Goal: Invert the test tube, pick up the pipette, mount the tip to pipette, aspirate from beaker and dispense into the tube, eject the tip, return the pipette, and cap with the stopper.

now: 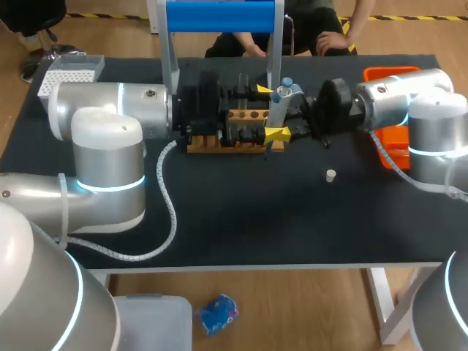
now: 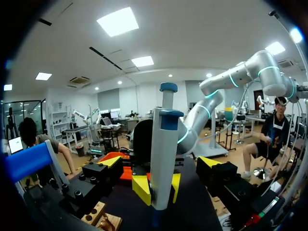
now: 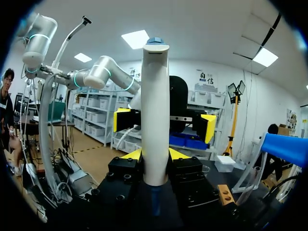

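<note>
Table (image 1: 241, 219): black top; holds everything below
Left arm (image 1: 110, 110): in from the left side; reaches to the middle, over the wooden rack
Right arm (image 1: 409, 99): in from the right side; reaches to the middle too; faces the left arm
Blue stand (image 1: 219, 14): at the back of the table, behind the rack
Orange bin (image 1: 391, 142): on the right, partly under the right arm
White box (image 1: 69, 73): back left corner, well apart from the pipette; maybe the tips, too small to be sure
Wooden rack (image 1: 245, 115): in the middle; row of round holes on top; test tube not clear to see
Left gripper (image 2: 159, 161): fingers wide apart; one yellow tip on each side of the pipette; not touching it
Right gripper (image 3: 155, 154): fingers pressed on the pipette's body from two sides; holds it tight
Pipette (image 3: 155, 115): stands straight up, blue button on top; by the right end of the rack; lower end hidden
Stopper (image 1: 330, 175): small and white; alone on the black top, near the right gripper, apart from the rack
Step now: pipette picked up, most likely; tip probably not on yet
What matters next: pipette's long way runs up and down; both grippers meet it from the sides, face to face; right one has it, left one just beside; white box lies on the left arm's side, so maybe a hand-over; left fingers would need to close on bare body, not on the right fingers
</note>
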You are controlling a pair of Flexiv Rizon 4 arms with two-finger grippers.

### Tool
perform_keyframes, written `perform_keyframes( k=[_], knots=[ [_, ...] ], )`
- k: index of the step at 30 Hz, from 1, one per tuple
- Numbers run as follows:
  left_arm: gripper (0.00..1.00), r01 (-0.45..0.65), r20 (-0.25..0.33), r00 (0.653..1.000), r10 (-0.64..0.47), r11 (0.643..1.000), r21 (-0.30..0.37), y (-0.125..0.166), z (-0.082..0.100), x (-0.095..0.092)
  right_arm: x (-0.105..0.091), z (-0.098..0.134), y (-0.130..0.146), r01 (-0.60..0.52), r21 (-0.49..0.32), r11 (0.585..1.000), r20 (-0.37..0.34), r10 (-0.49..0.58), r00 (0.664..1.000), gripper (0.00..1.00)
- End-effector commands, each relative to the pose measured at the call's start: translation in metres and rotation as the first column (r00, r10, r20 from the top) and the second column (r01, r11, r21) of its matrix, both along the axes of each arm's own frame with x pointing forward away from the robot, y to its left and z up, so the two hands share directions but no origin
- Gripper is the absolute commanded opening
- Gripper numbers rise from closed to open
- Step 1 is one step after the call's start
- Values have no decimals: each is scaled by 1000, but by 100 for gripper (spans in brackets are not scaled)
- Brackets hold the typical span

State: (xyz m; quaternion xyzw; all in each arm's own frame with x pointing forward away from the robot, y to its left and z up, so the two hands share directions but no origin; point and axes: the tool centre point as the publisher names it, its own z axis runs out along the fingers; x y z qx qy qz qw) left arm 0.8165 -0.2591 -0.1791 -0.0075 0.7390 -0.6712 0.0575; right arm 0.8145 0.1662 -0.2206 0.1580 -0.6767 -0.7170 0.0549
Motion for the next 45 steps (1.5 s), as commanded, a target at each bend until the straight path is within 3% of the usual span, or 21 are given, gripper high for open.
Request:
perform_keyframes(
  k=[1, 16, 29, 31, 38, 41, 45],
  knots=[
    [100, -15, 4, 1000, 15, 1000, -6, -1, -1, -2, -8, 4, 1, 27, -13, 1000, 0, -27, 1000, 0],
    [100, -15, 4, 1000, 15, 1000, -6, -1, -1, -2, -1, -7, 5, 53, -14, 998, -38, -54, 998, 0],
    [100, -15, 4, 1000, 15, 1000, -6, -1, -1, -2, 5, -5, 4, 127, -7, 992, -12, -127, 992, 0],
    [94, -15, 4, 1000, 15, 1000, -6, -1, -1, -2, 5, -5, 3, 127, -1, 992, -14, -127, 992, 0],
    [93, -15, 4, 1000, 15, 1000, -6, -1, -1, -2, 4, -5, 3, 136, 6, 991, -16, -136, 991, 0],
    [82, -15, 4, 1000, 15, 1000, -6, -1, -1, -2, 4, -5, 4, 143, 12, 990, -20, -142, 990, 0],
    [86, -15, 4, 1000, 15, 1000, -6, -1, -1, -2, 3, -3, 8, 148, 22, 989, -17, -147, 989, 0]
  ],
)
